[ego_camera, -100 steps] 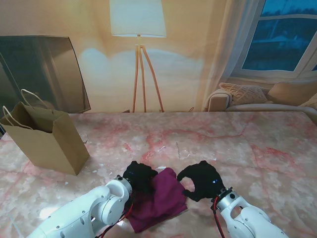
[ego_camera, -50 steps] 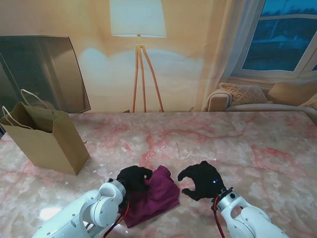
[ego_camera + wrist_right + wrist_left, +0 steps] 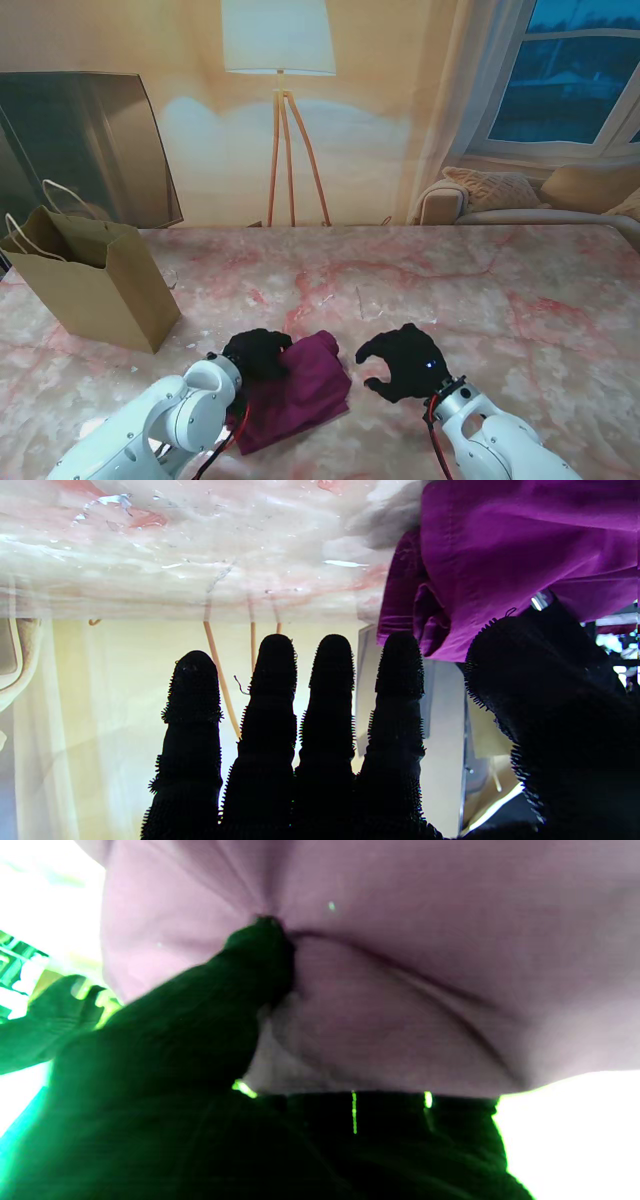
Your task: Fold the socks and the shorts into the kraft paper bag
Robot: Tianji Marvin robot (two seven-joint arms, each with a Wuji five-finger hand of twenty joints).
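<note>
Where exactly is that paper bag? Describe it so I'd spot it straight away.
Look at the pink marble table, then its far left corner. There stands the kraft paper bag, upright and open, with looped cord handles: the only brown box-shaped thing, set apart from the purple cloth.

The shorts are held just over the table near me, the left hand on their left edge, the right hand just beside them to the right, the kraft paper bag standing far left.
</note>
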